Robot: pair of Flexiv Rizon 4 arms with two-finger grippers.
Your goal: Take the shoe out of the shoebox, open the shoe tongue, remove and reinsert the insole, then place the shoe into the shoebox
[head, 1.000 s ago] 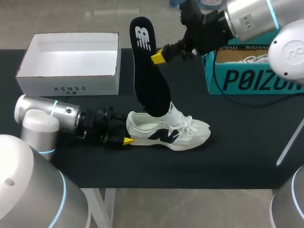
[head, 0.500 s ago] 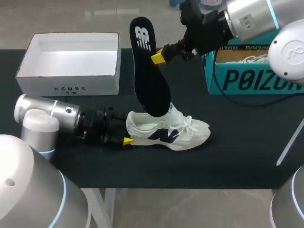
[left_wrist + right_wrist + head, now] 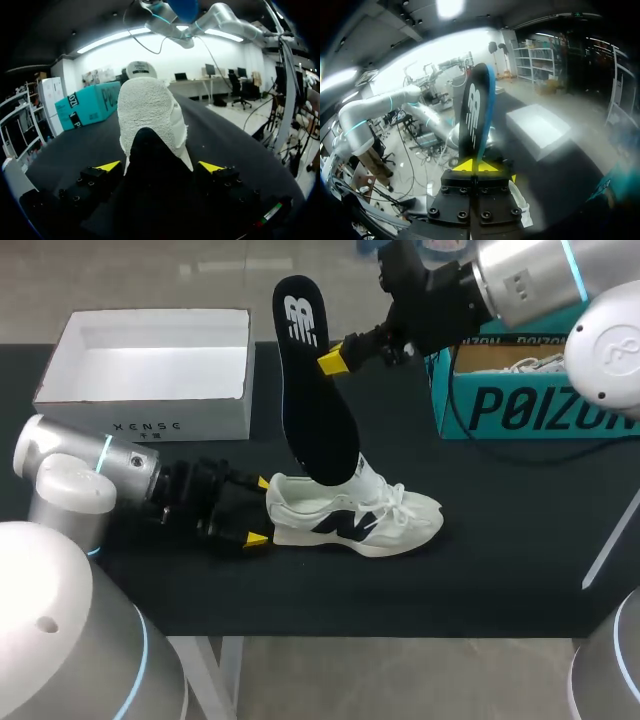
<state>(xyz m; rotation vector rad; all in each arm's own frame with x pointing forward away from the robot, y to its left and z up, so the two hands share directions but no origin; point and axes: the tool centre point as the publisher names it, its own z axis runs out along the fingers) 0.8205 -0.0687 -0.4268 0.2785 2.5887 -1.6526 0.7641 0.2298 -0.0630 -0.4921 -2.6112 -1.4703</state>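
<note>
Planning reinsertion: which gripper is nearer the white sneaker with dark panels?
Left. The left gripper sits at the heel of the white sneaker; the right gripper is raised above it, shut on the black insole.

The right claw (image 3: 335, 358) pinches the insole (image 3: 312, 400), lower end above the shoe (image 3: 355, 520); left claw (image 3: 259, 511) by its heel.

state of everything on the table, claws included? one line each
insole: out of the shoe, near upright, lower end well above the shoe's opening
shoe: on its sole on the table, outside both boxes
white shoebox: open, empty
teal box: open on top, something white inside
right claw: shut on the insole's edge
left claw: open, shoe's heel just beyond its fingertips
</note>
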